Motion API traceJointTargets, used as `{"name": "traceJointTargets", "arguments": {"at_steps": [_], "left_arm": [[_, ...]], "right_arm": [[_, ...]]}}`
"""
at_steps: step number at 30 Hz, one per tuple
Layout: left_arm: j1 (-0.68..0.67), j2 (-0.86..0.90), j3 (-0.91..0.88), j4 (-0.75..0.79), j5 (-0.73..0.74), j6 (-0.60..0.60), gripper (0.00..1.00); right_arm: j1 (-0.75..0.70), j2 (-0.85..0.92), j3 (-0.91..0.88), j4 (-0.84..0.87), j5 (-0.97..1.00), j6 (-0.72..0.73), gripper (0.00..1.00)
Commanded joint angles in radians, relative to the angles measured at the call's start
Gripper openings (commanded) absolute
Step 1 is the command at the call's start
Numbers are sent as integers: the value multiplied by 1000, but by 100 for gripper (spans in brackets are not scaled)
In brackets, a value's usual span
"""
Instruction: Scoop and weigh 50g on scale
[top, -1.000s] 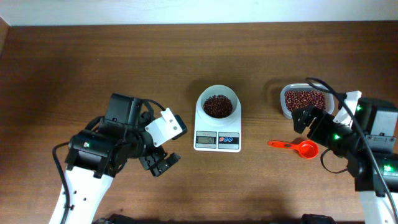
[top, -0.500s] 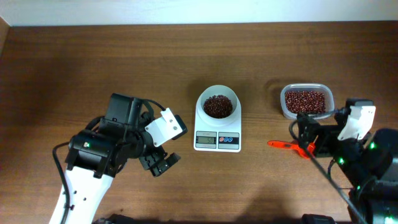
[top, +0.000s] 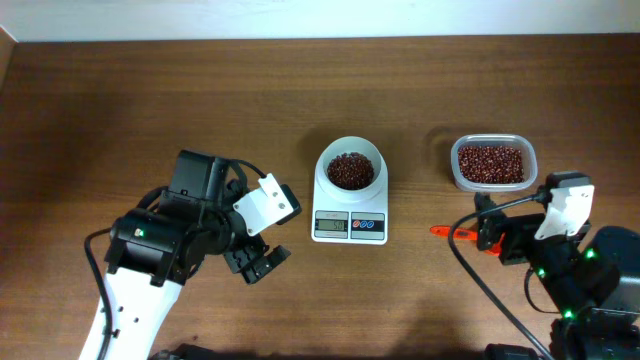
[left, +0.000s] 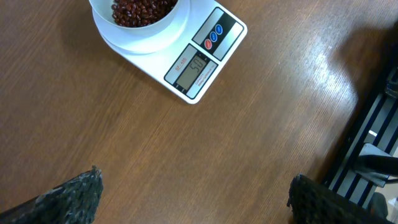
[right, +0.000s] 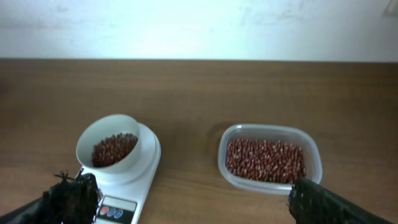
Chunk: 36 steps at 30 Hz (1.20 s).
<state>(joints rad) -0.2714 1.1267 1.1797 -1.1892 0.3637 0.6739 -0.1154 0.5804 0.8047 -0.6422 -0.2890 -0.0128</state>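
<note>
The white scale (top: 349, 227) stands mid-table, its round bowl holding dark red-brown beans (top: 350, 169). My left gripper (top: 258, 262) hovers open to the scale's left front, nothing between its fingers. In the left wrist view the scale (left: 199, 65) lies beyond the gripper (left: 193, 190). My right gripper (top: 492, 232) is open over the orange-red scoop (top: 446, 231), of which only the handle shows. The right wrist view has the gripper (right: 189, 196) wide open, with the scale (right: 140, 180) and its beans (right: 114, 149) ahead on the left.
A clear plastic tub (top: 491, 163) of more beans sits at the right back, seen close in the right wrist view as the tub (right: 268, 160). A pale wall runs along the table's far edge. Bare wood lies between scale and tub.
My right arm has turned and risen a little, now covering the scoop's bowl. The left arm and the scale have not moved.
</note>
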Motion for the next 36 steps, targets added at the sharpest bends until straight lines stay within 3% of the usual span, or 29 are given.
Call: {"name": "traceJointTargets", "arguments": {"at_steps": [1,9,14,20,32,36], "left_arm": [[6,-7,-2,-1,14,5,99],[6,-7,-2,-2,14,5,99],[6,-7,-2,-2,14,5,99],[6,-7,-2,-1,14,5,99],[6,-7,-2,-2,14,5,99],[6,-7,-2,-2,14,5,99]], "right_arm": [[-3,-73,-86,71,8,-13,99],[-3,-397,-440,374,9,50,99],[-3,-452,-555,515,13,50,99],[-3,-579,-610,508,24,46,99],[-3,-577,-626,482,107,16,99],[-3,-577,-706,564,106,16,99]]}}
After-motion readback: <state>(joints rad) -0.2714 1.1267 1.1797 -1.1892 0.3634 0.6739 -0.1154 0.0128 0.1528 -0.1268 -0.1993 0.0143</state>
